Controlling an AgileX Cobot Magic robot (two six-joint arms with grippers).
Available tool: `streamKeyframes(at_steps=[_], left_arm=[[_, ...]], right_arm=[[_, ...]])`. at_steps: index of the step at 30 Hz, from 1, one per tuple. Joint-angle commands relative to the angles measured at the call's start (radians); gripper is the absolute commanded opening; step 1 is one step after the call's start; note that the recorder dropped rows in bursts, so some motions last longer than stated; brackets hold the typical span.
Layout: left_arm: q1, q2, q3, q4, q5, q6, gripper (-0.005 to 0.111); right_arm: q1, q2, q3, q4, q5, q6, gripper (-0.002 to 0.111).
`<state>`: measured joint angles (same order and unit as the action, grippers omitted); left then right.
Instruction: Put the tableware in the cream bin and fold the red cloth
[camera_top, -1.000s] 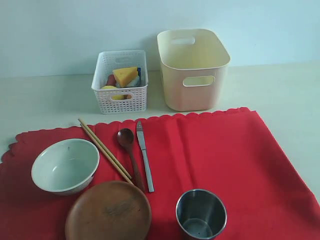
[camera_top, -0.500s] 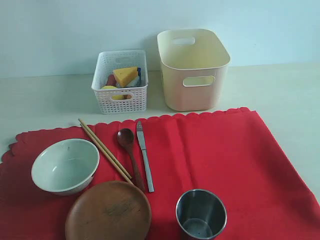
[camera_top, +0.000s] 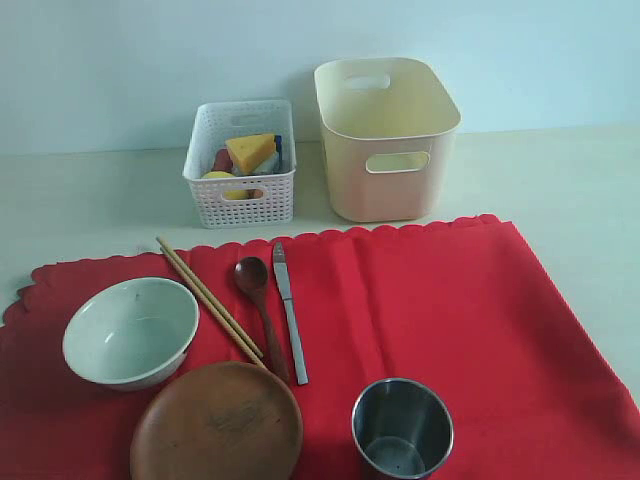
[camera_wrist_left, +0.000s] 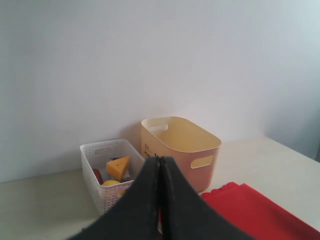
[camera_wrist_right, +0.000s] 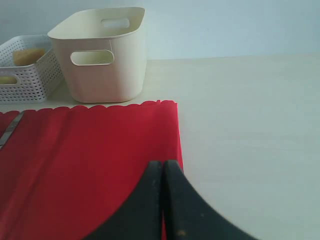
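The red cloth (camera_top: 430, 310) lies flat across the front of the table. On it rest a pale green-white bowl (camera_top: 130, 332), a brown wooden plate (camera_top: 216, 423), a steel cup (camera_top: 402, 427), wooden chopsticks (camera_top: 208, 299), a dark wooden spoon (camera_top: 259, 305) and a metal knife (camera_top: 290, 310). The cream bin (camera_top: 385, 135) stands behind the cloth, empty as far as I can see. Neither arm shows in the exterior view. My left gripper (camera_wrist_left: 160, 159) is shut and holds nothing, with the bin (camera_wrist_left: 180, 142) beyond it. My right gripper (camera_wrist_right: 162, 162) is shut, empty, over the cloth's (camera_wrist_right: 85, 165) edge.
A white perforated basket (camera_top: 241, 160) with a cheese wedge (camera_top: 250, 150) and other toy foods stands left of the cream bin. A pale wall rises close behind both bins. Bare table (camera_top: 570, 190) lies right of the cloth.
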<state>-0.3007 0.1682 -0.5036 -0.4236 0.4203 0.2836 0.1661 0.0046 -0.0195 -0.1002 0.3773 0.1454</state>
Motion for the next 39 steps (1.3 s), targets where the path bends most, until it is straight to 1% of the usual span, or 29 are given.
streamKeyframes(at_steps=[1, 7, 12, 15, 16, 17, 20, 22, 28, 32, 35, 39], left_arm=[[0.002, -0.009, 0.004, -0.006, 0.004, 0.001, 0.001], [0.002, -0.027, 0.011, -0.001, 0.002, 0.003, 0.001], [0.002, -0.080, 0.080, 0.007, -0.018, 0.003, 0.001], [0.002, -0.121, 0.158, 0.086, -0.042, -0.005, 0.001], [0.002, -0.134, 0.185, 0.120, -0.062, -0.033, 0.001], [0.002, -0.142, 0.211, 0.161, -0.086, -0.065, 0.001], [0.010, -0.163, 0.274, 0.298, -0.159, -0.250, 0.001], [0.034, -0.168, 0.307, 0.351, -0.176, -0.316, 0.001], [0.121, -0.168, 0.378, 0.366, -0.176, -0.321, 0.001], [0.153, -0.168, 0.395, 0.368, -0.173, -0.321, 0.001], [0.184, -0.168, 0.407, 0.368, -0.158, -0.366, 0.001], [0.222, -0.168, 0.411, 0.368, -0.102, -0.408, 0.001]], right_arm=[[-0.004, -0.005, 0.003, -0.005, -0.016, -0.001, 0.000], [-0.004, -0.005, 0.003, -0.005, -0.016, -0.001, 0.000], [-0.004, -0.005, 0.003, -0.005, -0.016, -0.003, 0.000], [-0.004, -0.005, 0.003, -0.005, -0.016, -0.003, 0.000], [-0.004, -0.005, 0.003, -0.005, -0.016, -0.003, 0.000], [-0.004, -0.005, 0.003, -0.005, -0.016, -0.003, 0.000], [-0.004, -0.005, 0.003, -0.005, -0.016, -0.001, 0.000], [-0.004, -0.005, 0.003, -0.005, -0.016, -0.001, 0.000], [-0.004, -0.005, 0.003, -0.005, -0.016, -0.001, 0.000], [-0.004, -0.005, 0.003, -0.005, -0.016, -0.001, 0.000], [-0.004, -0.005, 0.003, -0.005, -0.016, -0.001, 0.000], [-0.004, -0.005, 0.003, -0.005, -0.016, -0.003, 0.000]])
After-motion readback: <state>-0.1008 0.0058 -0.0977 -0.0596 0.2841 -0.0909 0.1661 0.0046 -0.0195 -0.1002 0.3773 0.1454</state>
